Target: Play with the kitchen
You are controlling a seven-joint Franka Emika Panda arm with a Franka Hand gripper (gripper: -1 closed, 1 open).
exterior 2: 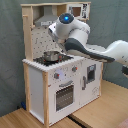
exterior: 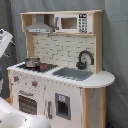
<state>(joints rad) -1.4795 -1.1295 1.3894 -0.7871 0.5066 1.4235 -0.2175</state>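
The kitchen [exterior: 60, 75] is a tall white and light-wood toy unit, seen in both exterior views. It has an oven door [exterior: 27, 102], a black stovetop [exterior: 37, 66], a grey sink [exterior: 75, 73], a black faucet [exterior: 85, 59], a hood [exterior: 40, 25] and a microwave [exterior: 70, 22]. A small metal pot [exterior: 32, 62] stands on the stovetop. In the first exterior view the white end of my arm [exterior: 4, 41] shows, at the left edge beside the stovetop side. In the second exterior view my arm [exterior 2: 75, 35] hangs over the kitchen [exterior 2: 55, 85] above the pot [exterior 2: 50, 56], and its wrist hides the gripper.
A grey curtain hangs behind the kitchen. The unit stands on wooden table boards [exterior 2: 100, 110]. My arm's white base [exterior: 20, 120] fills the first exterior view's lower left corner. The arm's long link [exterior 2: 115, 50] stretches off the second exterior view's right.
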